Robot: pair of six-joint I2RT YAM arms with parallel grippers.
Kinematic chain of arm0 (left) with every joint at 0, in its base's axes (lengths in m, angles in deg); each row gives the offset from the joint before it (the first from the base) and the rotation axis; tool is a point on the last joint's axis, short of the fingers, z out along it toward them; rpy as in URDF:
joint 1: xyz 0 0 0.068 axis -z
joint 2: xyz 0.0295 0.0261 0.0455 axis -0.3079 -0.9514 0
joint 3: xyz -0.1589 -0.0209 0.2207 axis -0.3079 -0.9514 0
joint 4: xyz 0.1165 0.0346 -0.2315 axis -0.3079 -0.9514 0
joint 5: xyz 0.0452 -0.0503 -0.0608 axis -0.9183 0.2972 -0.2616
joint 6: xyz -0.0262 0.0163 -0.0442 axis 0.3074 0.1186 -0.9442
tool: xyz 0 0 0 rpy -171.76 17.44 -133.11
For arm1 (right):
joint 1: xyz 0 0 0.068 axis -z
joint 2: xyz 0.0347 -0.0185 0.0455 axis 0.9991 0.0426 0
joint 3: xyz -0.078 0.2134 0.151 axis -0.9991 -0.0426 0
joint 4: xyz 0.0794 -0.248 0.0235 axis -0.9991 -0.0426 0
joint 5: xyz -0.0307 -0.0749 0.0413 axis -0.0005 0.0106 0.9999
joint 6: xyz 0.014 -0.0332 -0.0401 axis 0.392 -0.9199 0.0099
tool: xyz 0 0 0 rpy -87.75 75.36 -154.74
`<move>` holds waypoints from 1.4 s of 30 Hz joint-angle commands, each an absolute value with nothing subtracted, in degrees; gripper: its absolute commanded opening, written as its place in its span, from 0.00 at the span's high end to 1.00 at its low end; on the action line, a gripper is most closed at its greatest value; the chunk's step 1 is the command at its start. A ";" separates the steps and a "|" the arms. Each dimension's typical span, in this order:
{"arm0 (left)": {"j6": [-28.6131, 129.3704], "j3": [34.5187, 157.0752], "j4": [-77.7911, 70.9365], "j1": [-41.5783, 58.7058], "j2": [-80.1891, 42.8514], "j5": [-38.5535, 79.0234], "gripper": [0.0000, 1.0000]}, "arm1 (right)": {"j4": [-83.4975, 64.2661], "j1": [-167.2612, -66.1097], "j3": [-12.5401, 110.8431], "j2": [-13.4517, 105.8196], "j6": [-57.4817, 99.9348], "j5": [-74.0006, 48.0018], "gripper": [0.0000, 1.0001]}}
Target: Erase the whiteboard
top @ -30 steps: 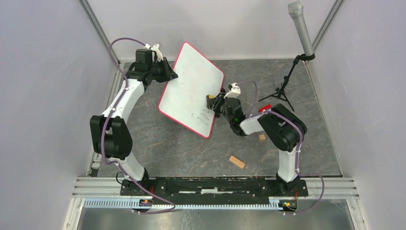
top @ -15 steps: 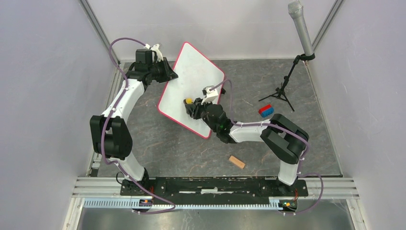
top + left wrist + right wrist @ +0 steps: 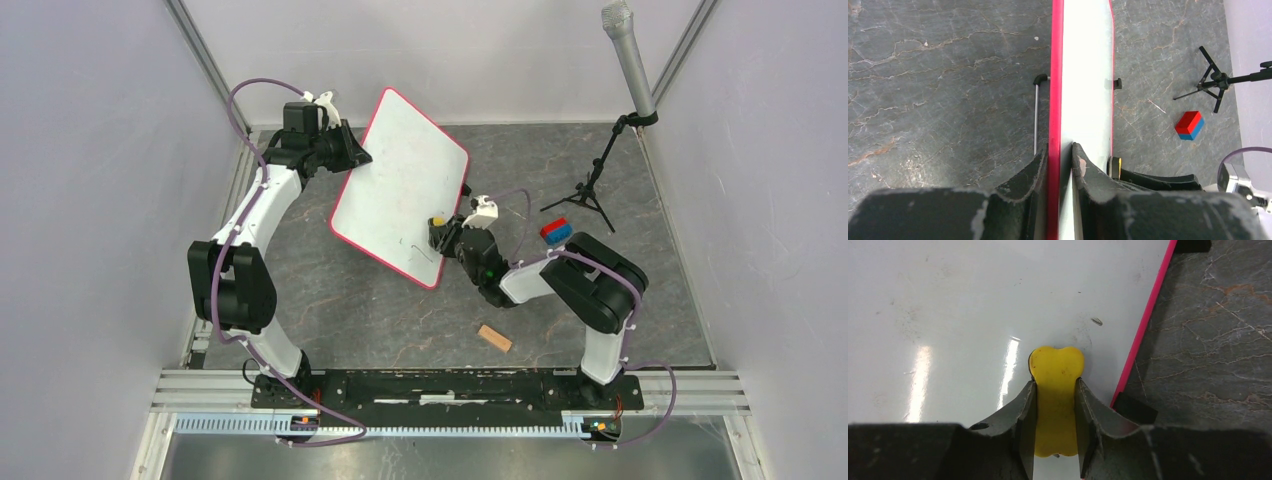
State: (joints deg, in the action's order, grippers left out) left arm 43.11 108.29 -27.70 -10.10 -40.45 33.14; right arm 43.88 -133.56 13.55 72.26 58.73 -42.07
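Two tools engaged: the left tool (image 3: 1060, 150) clamps the red rim of the whiteboard (image 3: 400, 180), held tilted above the tabletop (image 3: 350, 310); the right tool (image 3: 1055, 385) grips a yellow eraser (image 3: 1056, 365) pressed near the board's right edge. Wiping is in hand. The next stroke should cover the black mark (image 3: 424, 244) by the lower corner.

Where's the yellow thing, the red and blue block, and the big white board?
yellow eraser (image 3: 1056, 367): right wrist view, on its rounded front end.
red and blue block (image 3: 1188, 121): left wrist view, on its red top face.
whiteboard (image 3: 400, 170): top view, on its bare white middle.
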 commanded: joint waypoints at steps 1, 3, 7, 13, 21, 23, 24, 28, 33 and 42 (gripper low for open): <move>44.05 108.16 -28.91 -8.97 -39.44 33.93 0.98 | 35.52 -140.22 17.04 71.22 52.10 -39.70 0.71; 44.03 108.05 -28.91 -8.97 -39.39 33.96 0.98 | 36.20 -143.00 19.13 70.13 47.87 -39.33 0.71; 44.12 107.74 -28.91 -8.97 -39.03 33.20 0.98 | 36.11 -147.19 22.76 69.33 42.10 -37.93 0.71; 44.35 107.62 -28.91 -8.97 -39.33 33.01 0.98 | 36.68 -145.36 20.99 71.97 45.65 -37.88 0.70; 44.27 107.56 -28.91 -8.97 -38.91 33.16 0.98 | 39.43 -140.82 4.51 69.20 59.05 -44.59 0.71; 44.29 107.63 -28.87 -8.97 -38.73 33.06 0.98 | 38.92 -139.67 3.30 68.82 60.01 -44.88 0.71; 44.21 107.69 -28.91 -8.97 -38.78 33.21 0.98 | 38.63 -139.28 3.48 68.77 59.78 -44.52 0.71; 44.04 107.64 -28.91 -8.97 -38.73 33.54 0.98 | 39.59 -139.56 6.56 69.25 55.86 -41.79 0.71; 43.94 107.72 -28.87 -8.97 -38.72 33.60 0.98 | 41.70 -141.62 10.73 68.59 50.04 -39.89 0.71; 43.85 107.76 -28.91 -8.83 -39.32 33.75 0.98 | 31.82 -141.70 30.59 73.56 45.53 -32.34 0.70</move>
